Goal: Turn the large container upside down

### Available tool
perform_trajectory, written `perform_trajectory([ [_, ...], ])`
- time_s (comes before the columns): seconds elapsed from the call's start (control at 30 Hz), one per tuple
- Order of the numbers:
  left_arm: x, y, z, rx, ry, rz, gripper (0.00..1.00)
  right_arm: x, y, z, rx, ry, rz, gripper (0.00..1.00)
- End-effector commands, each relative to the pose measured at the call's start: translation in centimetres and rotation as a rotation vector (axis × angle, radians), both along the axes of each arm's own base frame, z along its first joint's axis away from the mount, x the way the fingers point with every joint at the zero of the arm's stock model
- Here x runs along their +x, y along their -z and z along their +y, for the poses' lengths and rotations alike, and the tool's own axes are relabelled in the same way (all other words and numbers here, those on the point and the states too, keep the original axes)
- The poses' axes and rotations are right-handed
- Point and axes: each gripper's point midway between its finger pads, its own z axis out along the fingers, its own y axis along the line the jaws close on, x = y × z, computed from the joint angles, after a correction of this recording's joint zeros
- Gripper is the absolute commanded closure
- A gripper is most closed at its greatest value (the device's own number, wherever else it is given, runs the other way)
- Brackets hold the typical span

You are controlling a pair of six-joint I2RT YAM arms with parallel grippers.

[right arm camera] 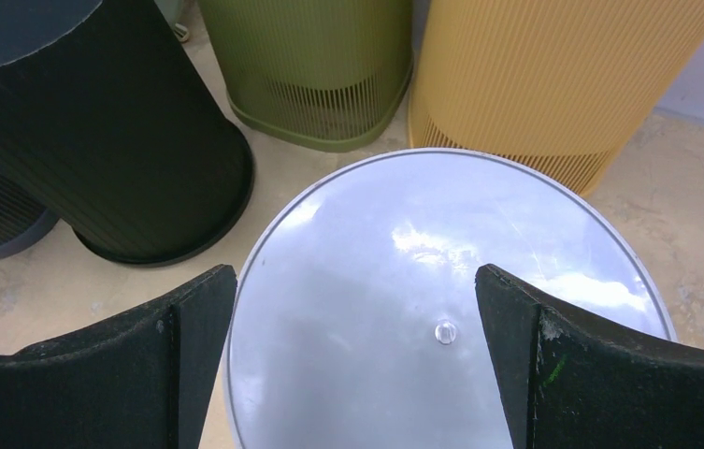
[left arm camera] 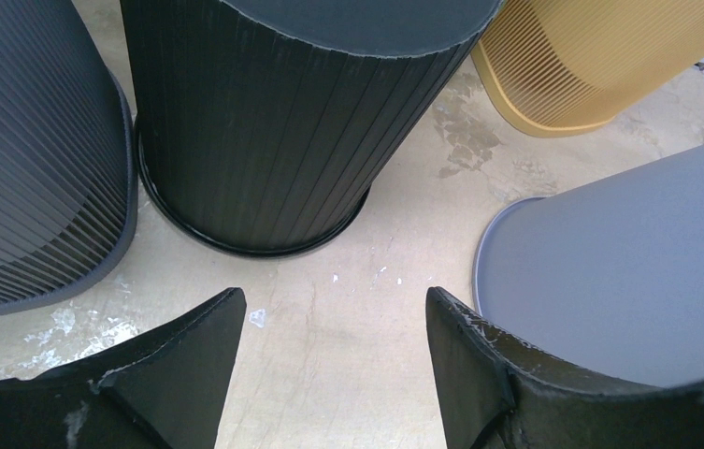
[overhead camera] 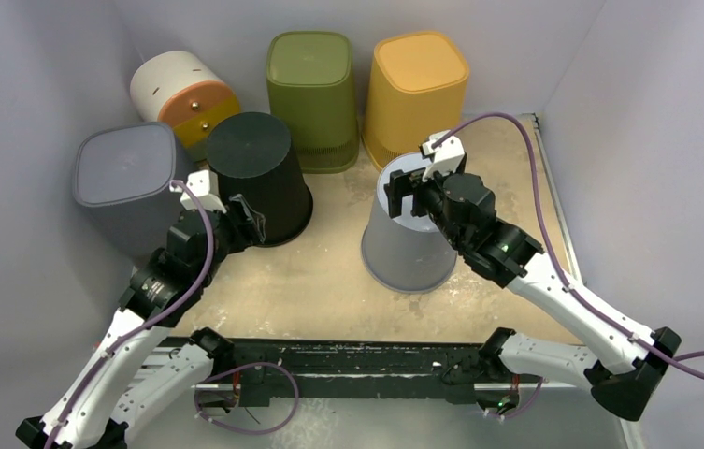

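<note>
The scuffed beige table (overhead camera: 329, 271) is closed in by pale walls, and on it the grey bin (overhead camera: 409, 248) stands right of centre, mouth down and smooth base up. My right pincer (overhead camera: 407, 190) hangs spread wide just over that base, gripping nothing. I fear the slick, tapered wall could slip from my fingers, or a tipped bin could swing into the yellow bin (overhead camera: 416, 89) or black bin (overhead camera: 259, 173); my left pincer (left arm camera: 334, 304), also apart and empty, could nudge the black one.
</note>
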Motion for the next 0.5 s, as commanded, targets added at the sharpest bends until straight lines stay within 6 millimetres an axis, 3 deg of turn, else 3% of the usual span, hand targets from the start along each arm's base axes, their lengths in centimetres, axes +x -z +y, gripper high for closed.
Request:
perform_trajectory([
  [0.0, 0.3, -2.5, -0.1, -0.035, 0.001, -0.074, 0.31, 0.4, -0.8, -0.4, 0.019, 0.034, -0.017, 0.00],
  [0.47, 0.6, -2.8, -0.5, -0.035, 0.018, -0.074, 0.29, 0.1, -0.3, -1.9, 0.016, 0.101, 0.003, 0.00],
])
